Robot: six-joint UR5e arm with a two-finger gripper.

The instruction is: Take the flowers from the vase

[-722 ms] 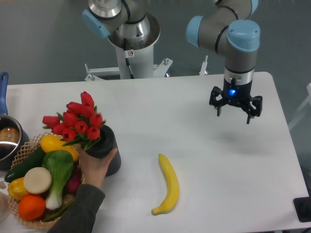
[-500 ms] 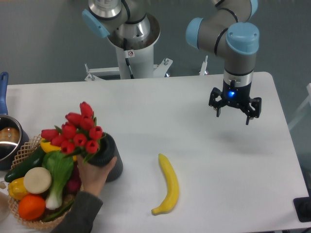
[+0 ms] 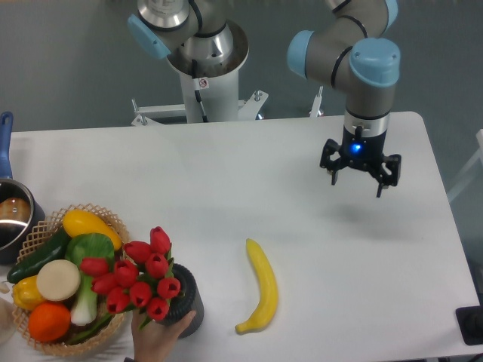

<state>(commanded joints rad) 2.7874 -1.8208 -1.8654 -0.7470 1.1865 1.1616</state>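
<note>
While a hand point(image 3: 160, 337) grips the vase point(image 3: 183, 308) at the near edge, the flowers point(image 3: 139, 280) stand in it, far left of and nearer than the fingers, just beside the basket point(image 3: 45, 343). They look light and soft, with buds that crush easily, so the stems just above the vase mouth seem the best hold. A banana point(image 3: 262, 286) lies between. Farther back, the gripper point(image 3: 359, 165) hovers over the table point(image 3: 249, 166), fingers spread apart and holding nothing.
</note>
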